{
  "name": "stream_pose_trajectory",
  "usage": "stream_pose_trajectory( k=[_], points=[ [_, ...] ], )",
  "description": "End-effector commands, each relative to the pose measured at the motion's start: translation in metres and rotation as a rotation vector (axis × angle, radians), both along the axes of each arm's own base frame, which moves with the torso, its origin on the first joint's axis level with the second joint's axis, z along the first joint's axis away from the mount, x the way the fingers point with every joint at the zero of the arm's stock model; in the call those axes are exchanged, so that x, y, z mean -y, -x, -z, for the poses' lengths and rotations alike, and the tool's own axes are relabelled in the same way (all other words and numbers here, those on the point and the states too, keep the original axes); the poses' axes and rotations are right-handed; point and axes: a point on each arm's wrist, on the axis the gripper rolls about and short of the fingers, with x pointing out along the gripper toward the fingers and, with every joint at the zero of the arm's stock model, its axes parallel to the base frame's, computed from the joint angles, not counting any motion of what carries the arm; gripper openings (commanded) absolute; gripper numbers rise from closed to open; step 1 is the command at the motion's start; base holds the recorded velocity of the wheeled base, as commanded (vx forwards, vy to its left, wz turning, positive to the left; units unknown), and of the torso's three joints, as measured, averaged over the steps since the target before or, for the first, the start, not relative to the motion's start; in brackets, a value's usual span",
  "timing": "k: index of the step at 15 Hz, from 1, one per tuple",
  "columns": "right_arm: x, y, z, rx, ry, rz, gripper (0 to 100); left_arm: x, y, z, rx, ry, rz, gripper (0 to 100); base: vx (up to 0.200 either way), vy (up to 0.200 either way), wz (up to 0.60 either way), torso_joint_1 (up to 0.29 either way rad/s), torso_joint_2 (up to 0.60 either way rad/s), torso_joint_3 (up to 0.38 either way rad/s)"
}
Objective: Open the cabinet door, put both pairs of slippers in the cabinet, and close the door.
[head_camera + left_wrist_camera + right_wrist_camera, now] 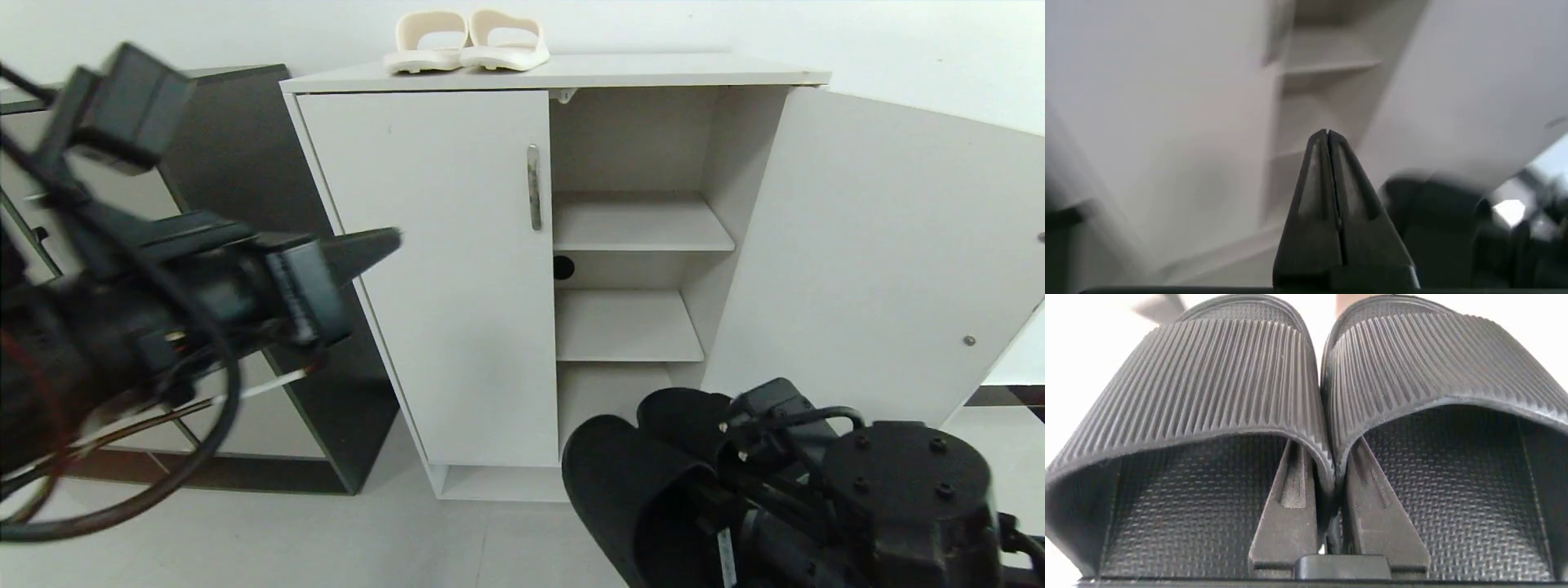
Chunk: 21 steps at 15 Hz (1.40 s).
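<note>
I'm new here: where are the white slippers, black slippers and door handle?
white slippers (pixel 465 51), head view, where the pair meets
black slippers (pixel 1233 384), right wrist view, one ribbed strap
door handle (pixel 534 188), head view, mid-bar

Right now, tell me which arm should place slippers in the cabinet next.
Right. The right gripper clamps the black slippers just in front of the open shelves. The left gripper is shut, holds nothing, and faces the closed left door.

the head camera looks forward and down at the white cabinet (pixel 457 269) from a middle distance; the left wrist camera faces along the left gripper (pixel 1328 139) toward the same open shelves (pixel 1331 53); the right wrist camera sits very close behind the black slippers (pixel 1249 384), which also lie low in the head view
</note>
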Motion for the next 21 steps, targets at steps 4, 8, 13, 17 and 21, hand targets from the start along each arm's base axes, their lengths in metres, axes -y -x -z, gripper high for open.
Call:
stream_pose_trajectory(
  k=[4, 8, 13, 17, 21],
  points=[
    [-0.008, -0.046, 0.006, 0.049, 0.053, 0.270, 0, -0.109, 0.122, 0.094, -0.036, -0.090, -0.713, 0, 0.000, 0.000, 0.00, 0.000, 0.00, 0.000],
    [-0.003, -0.047, 0.009, 0.042, 0.066, 0.283, 0, -0.112, 0.159, 0.175, -0.018, -0.082, -0.747, 0, 0.000, 0.000, 0.00, 0.000, 0.00, 0.000],
    [-0.004, -0.046, 0.014, 0.029, 0.088, 0.269, 0, -0.111, 0.179, 0.206, 0.027, -0.086, -0.729, 0, 0.000, 0.000, 0.00, 0.000, 0.00, 0.000],
    [-0.005, -0.044, 0.015, 0.036, 0.075, 0.263, 0, -0.104, 0.178, 0.210, 0.016, -0.165, -0.429, 0, 0.000, 0.000, 0.00, 0.000, 0.00, 0.000],
    [-0.013, -0.042, 0.014, 0.050, 0.052, 0.241, 0, -0.104, 0.178, 0.210, 0.014, -0.140, -0.436, 0, 0.000, 0.000, 0.00, 0.000, 0.00, 0.000]
  ],
)
